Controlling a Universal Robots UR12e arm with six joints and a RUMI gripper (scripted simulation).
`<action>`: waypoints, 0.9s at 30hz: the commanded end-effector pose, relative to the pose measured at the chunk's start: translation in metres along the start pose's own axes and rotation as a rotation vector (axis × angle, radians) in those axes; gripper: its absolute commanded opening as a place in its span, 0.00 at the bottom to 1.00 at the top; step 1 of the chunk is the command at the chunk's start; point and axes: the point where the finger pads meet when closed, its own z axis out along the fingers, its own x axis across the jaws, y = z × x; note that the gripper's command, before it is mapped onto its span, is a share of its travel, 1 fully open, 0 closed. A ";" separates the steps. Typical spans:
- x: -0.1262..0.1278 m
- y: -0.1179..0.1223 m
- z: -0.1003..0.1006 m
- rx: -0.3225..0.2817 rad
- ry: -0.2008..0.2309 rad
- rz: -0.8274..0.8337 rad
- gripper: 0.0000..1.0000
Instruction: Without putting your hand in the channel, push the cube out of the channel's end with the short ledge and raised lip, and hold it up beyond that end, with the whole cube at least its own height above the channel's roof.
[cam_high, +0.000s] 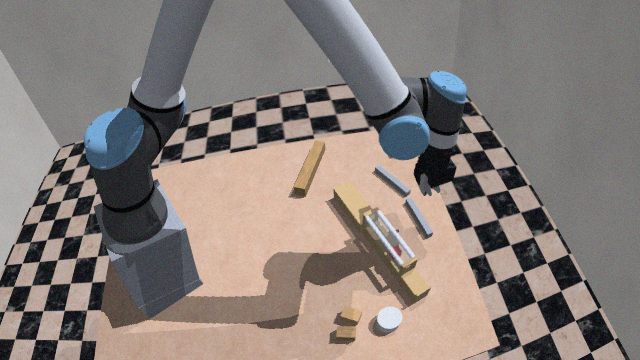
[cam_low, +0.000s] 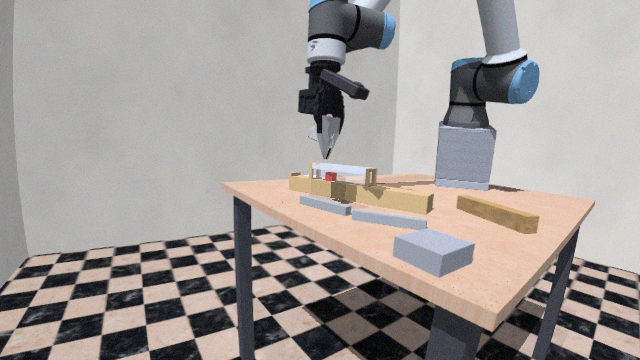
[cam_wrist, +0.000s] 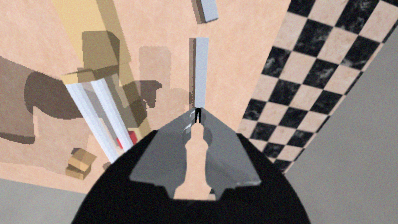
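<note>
Cube: the small red cube (cam_high: 397, 250) sits inside the tan wooden channel (cam_high: 356, 200) under 2 pale roof rails, toward the channel's near end in the top view. Parallel beside the channel lie 2 slim grey bars; the nearer grey bar (cam_wrist: 201, 72) runs lengthwise straight ahead of the black two-jaw gripper (cam_low: 327, 145), which hangs above the table edge, fully closed and empty.

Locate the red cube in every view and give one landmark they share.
Top: red cube in the channel, toward its near end.
Exterior: cube under the clear roof, toward the left end.
Wrist: a red sliver beside the white rails, lower left.
Shared landmark: channel.
</note>
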 end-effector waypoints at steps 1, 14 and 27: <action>0.001 0.000 -0.001 0.000 0.001 0.000 0.00; 0.001 0.000 -0.001 -0.001 0.001 -0.013 0.00; -0.001 -0.001 -0.001 -0.001 0.001 -0.103 0.00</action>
